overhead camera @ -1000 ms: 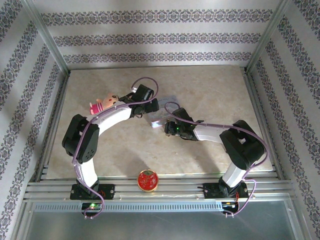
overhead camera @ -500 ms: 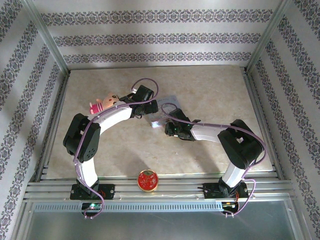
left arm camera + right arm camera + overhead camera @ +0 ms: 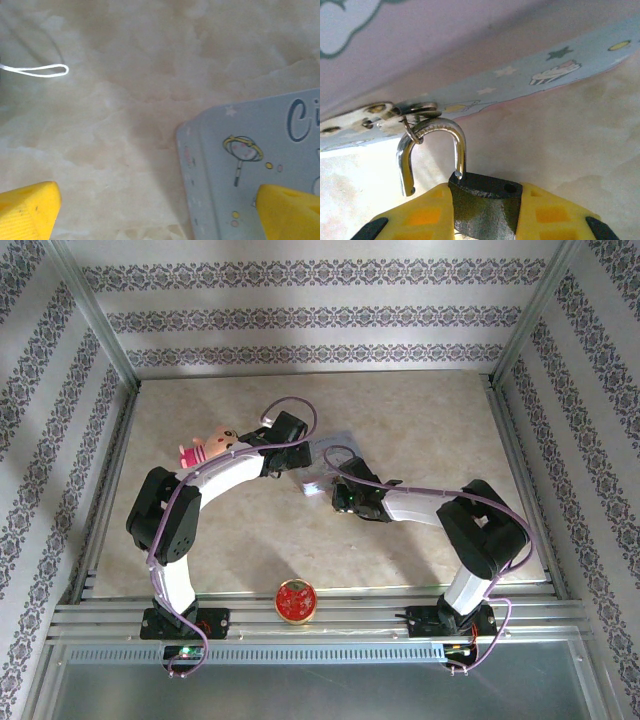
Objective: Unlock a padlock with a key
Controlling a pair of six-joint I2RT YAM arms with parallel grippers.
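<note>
- The right tool (image 3: pixel 485 212) is pressed onto the dark body of the padlock (image 3: pixel 487 200), with one yellow finger (image 3: pixel 415 217) against each side of it.
- The left tool (image 3: pixel 160 212) stands spread wide and holds nothing. Its yellow fingertips (image 3: pixel 25 212) sit at the two lower corners of the left wrist view, one over bare worktop (image 3: pixel 150 75), the other over the pale blue case (image 3: pixel 240 165).
- Up close in the right wrist view, the steel shackle (image 3: pixel 434 131) has one leg seated in the padlock body and its other end hanging free beside it. Its bend hooks through a small ring (image 3: pixel 415 109) at the case's edge.
- The left wrist view adds a thin white string loop (image 3: pixel 42 71) lying on the worktop, apart from the case.
- From above, both tools meet at the case near the worktop's middle. A pink doll (image 3: pixel 208 448) lies just beside the left arm, and a red round tin (image 3: pixel 296 601) sits at the near edge between the two bases.
- The padlock lies between the right tool's fingers, with its shackle pointing away from the tool toward the case.
</note>
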